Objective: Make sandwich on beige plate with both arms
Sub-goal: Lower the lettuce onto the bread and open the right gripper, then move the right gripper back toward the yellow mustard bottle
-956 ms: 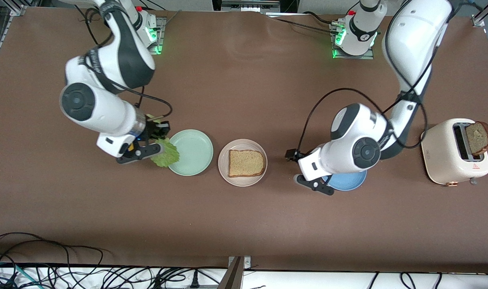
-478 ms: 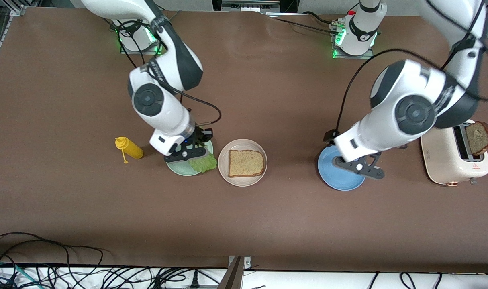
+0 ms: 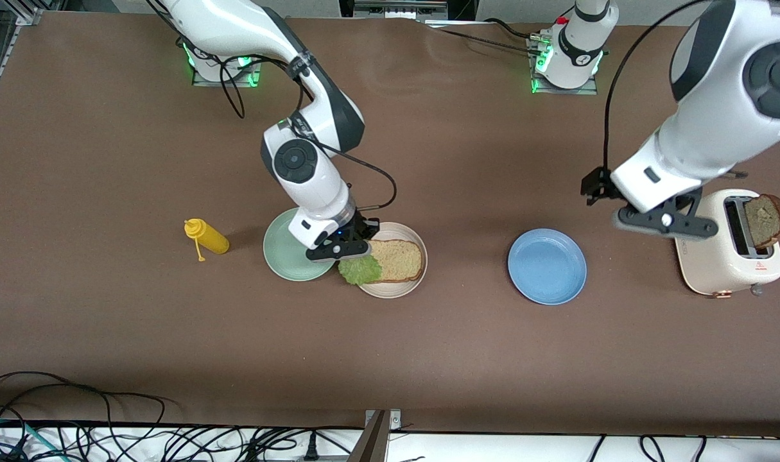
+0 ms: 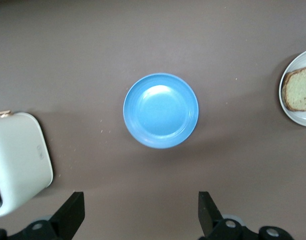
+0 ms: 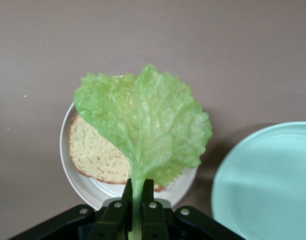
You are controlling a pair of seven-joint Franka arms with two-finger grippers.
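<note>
Green lettuce leaf (image 3: 359, 269) hangs over beige plate (image 3: 390, 290), mint plate (image 3: 287, 256) beside.

Three plates: beige plate (image 3: 390, 290), mint plate (image 3: 284, 256), blue plate (image 3: 547, 266); two bread slices (image 3: 399, 260) (image 3: 765, 221); one lettuce leaf (image 3: 359, 269); one toaster (image 3: 710, 256); one yellow bottle (image 3: 208, 237).

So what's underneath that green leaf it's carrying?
Under the lettuce leaf, pinched by the right gripper, lies a bread slice on the beige plate. The leaf hides part of both.

Bread slice (image 3: 397, 260) on beige plate (image 3: 390, 290), btwn two other plates, toaster (image 3: 717, 256) at left arm's end.
</note>
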